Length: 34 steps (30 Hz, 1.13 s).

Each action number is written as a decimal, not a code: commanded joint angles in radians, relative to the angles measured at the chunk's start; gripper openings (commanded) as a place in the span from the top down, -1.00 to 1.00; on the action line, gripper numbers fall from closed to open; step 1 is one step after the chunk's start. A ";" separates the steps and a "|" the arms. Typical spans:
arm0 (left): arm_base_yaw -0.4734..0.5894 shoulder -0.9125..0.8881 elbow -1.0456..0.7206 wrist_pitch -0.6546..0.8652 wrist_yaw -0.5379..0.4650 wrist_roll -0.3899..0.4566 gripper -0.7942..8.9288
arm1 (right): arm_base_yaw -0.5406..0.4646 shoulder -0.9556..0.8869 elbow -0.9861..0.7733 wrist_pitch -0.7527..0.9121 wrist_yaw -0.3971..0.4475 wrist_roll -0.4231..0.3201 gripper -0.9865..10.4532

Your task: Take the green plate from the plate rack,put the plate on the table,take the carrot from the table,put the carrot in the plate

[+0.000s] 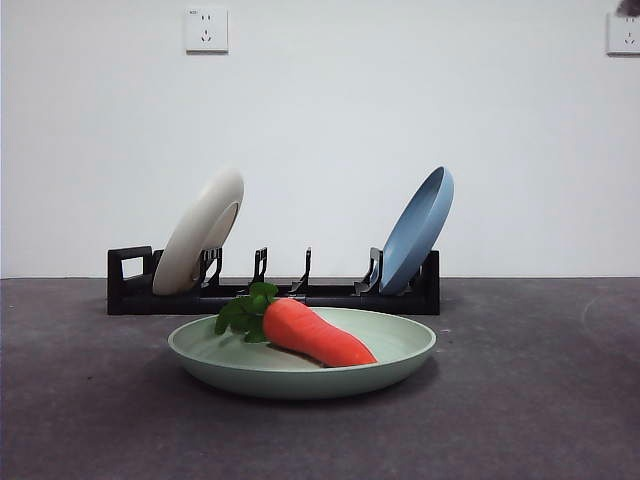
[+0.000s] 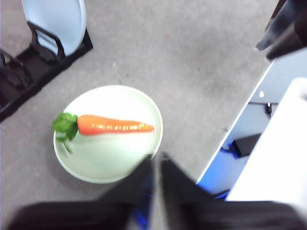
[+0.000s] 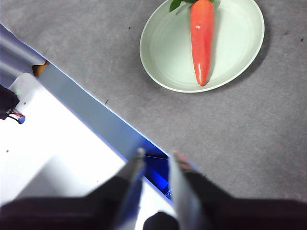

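Observation:
The green plate [image 1: 400,350] lies flat on the table [image 1: 540,400] in front of the plate rack [image 1: 330,295]. The carrot [image 1: 318,336] lies in the plate, leaves to the left. Both show in the left wrist view, plate [image 2: 110,158] and carrot [image 2: 115,125], and in the right wrist view, plate [image 3: 163,52] and carrot [image 3: 201,38]. My left gripper [image 2: 155,163] is shut and empty, raised short of the plate. My right gripper [image 3: 156,158] is slightly open and empty, raised over the table's edge, well away from the plate.
A cream-white plate [image 1: 200,230] leans in the rack's left end and a light blue plate [image 1: 418,228] in its right end. The table's edge and the white robot base [image 3: 48,143] lie under the right gripper. A dark arm tip [image 1: 628,8] shows at the top right corner.

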 commanded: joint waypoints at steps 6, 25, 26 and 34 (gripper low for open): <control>-0.004 -0.001 -0.002 -0.026 -0.003 -0.003 0.84 | 0.003 -0.002 -0.002 0.000 0.001 0.006 0.83; -0.004 -0.001 -0.002 -0.024 -0.011 0.002 0.84 | 0.002 -0.003 -0.002 0.000 0.002 0.005 0.83; -0.003 -0.001 -0.002 -0.024 -0.014 0.002 0.84 | 0.002 -0.003 -0.002 0.000 0.002 0.005 0.82; 0.163 -0.089 -0.008 0.095 -0.085 0.205 0.84 | 0.002 -0.003 -0.002 0.000 0.002 0.005 0.83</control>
